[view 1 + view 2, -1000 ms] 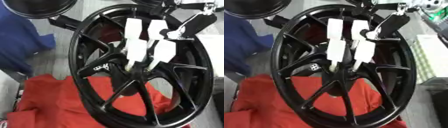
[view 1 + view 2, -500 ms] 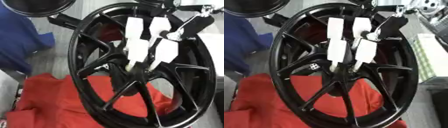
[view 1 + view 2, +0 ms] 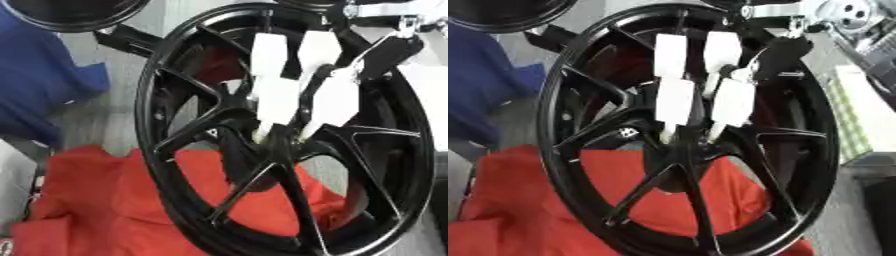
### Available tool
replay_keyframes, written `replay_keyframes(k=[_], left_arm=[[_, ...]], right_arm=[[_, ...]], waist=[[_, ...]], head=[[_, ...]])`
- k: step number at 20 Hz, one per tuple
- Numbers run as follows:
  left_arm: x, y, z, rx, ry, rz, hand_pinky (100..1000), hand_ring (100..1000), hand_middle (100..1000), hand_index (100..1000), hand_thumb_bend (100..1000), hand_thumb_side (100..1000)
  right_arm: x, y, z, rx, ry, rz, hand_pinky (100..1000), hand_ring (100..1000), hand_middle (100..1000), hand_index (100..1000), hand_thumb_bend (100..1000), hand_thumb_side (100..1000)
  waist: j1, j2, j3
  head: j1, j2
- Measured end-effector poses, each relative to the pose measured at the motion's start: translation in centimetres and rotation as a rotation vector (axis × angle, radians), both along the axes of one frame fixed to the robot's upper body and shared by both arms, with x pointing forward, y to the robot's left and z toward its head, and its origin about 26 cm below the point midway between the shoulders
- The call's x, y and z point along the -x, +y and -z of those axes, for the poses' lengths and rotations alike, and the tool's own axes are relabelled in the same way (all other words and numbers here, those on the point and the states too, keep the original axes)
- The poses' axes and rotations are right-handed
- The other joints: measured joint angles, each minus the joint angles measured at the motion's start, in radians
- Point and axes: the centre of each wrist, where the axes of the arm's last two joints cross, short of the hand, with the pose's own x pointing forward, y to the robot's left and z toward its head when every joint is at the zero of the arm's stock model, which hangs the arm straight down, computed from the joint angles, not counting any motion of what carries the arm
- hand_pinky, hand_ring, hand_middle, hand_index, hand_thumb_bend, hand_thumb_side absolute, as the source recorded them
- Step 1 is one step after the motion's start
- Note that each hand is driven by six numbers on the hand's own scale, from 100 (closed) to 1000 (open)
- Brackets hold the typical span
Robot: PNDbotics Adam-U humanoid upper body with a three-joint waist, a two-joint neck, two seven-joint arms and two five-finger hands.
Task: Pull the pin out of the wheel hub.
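Wheel (image 3: 175, 150), black, lies face up on a red cloth (image 3: 96, 205), tilted, filling most of the view. Right hand (image 3: 302, 90) comes down from the top, its black fingers (image 3: 674, 102) reaching to the white blocks on the hub (image 3: 677, 145) at the centre. The fingers are at one block; whether they pinch the pin, I cannot tell, since the pin itself is hidden. Blue cloth (image 3: 39, 90) lies just beside the rim at left.
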Motion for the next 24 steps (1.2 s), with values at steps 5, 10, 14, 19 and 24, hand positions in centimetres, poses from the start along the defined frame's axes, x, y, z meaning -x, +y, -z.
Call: replay_keyframes(k=[5, 10, 14, 19, 24], left_arm=[[0.0, 0.0, 0.0, 0.000, 0.000, 0.000, 716, 752, 805, 849, 594, 689], [0.0, 0.0, 0.0, 0.003, 0.001, -0.001, 716, 753, 805, 846, 593, 689], [-0.1, -0.1, 0.1, 0.009, 0.002, -0.002, 716, 754, 806, 845, 589, 691], [-0.1, -0.1, 0.1, 0.009, 0.002, -0.002, 717, 755, 806, 843, 590, 689], [-0.1, -0.1, 0.1, 0.010, 0.002, -0.002, 717, 755, 806, 843, 587, 691]], right_arm=[[0.0, 0.1, -0.1, -0.043, -0.009, 0.002, 861, 833, 565, 645, 123, 261], [0.0, 0.2, -0.1, -0.080, -0.020, 0.010, 842, 782, 448, 521, 100, 144], [0.0, 0.3, -0.1, -0.107, -0.020, 0.010, 829, 725, 329, 414, 123, 100], [0.2, 0.6, -0.6, -0.117, -0.039, 0.006, 822, 670, 248, 343, 233, 100], [1.1, 1.0, -2.3, -0.138, -0.102, -0.018, 824, 643, 216, 315, 286, 100]], waist=[[0.000, 0.000, -0.001], [0.000, 0.000, 0.000], [0.000, 0.000, 0.000], [0.000, 0.001, 0.001], [0.000, 0.001, -0.003]], head=[[0.000, 0.000], [0.000, 0.000], [0.000, 0.000], [-0.001, 0.000], [0.000, 0.001]])
